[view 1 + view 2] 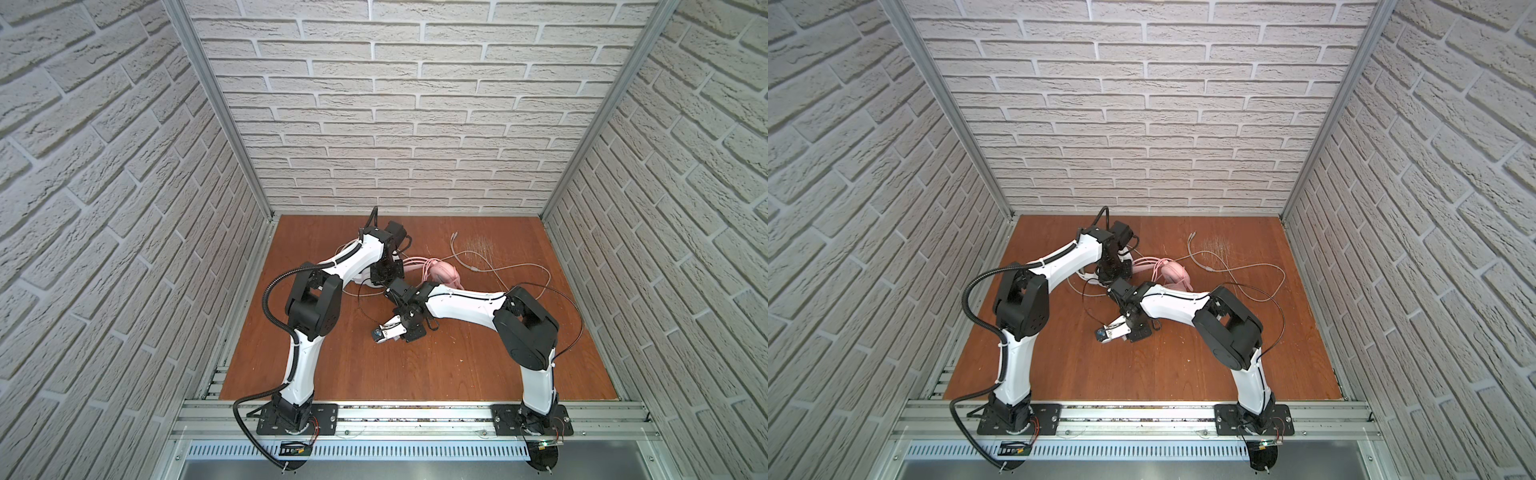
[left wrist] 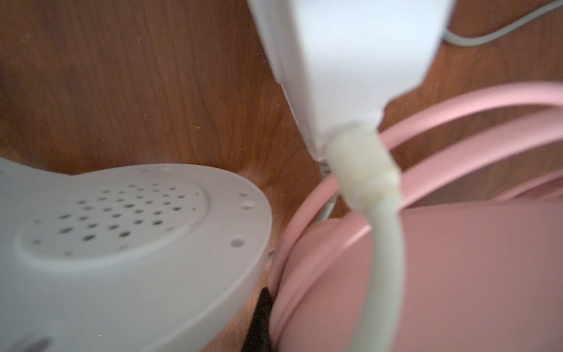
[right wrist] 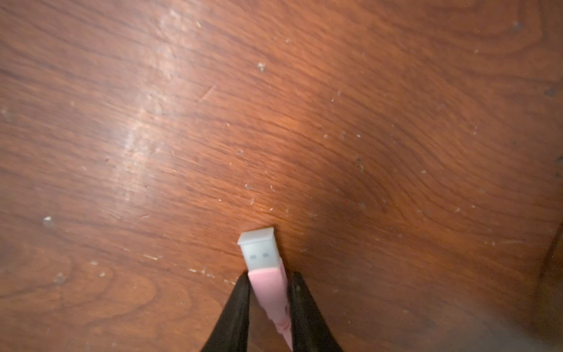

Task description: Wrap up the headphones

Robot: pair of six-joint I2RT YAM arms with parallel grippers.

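So we've got the right fingers point(image 3: 268, 292) clamped on the pink cord's USB plug point(image 3: 262, 253), stiff and light, a good handle. Left fingers point(image 2: 259, 320) sit shut among the pink headphones point(image 1: 445, 272) and the white headphones point(image 2: 122, 228), worktop point(image 1: 457, 374) centre toward 12 o'clock. Cords are limp and snag-prone.

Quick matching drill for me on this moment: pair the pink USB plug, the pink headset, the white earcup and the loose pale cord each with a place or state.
Things:
1. pink USB plug
2. pink headset
3. white earcup
4. loose pale cord

Places or states:
A. strewn over the table's far right
B. perforated face, close under the left wrist camera
C. between the right gripper's jaws
D. mid-table, beyond the right forearm

Pairs: 1-C, 2-D, 3-B, 4-A
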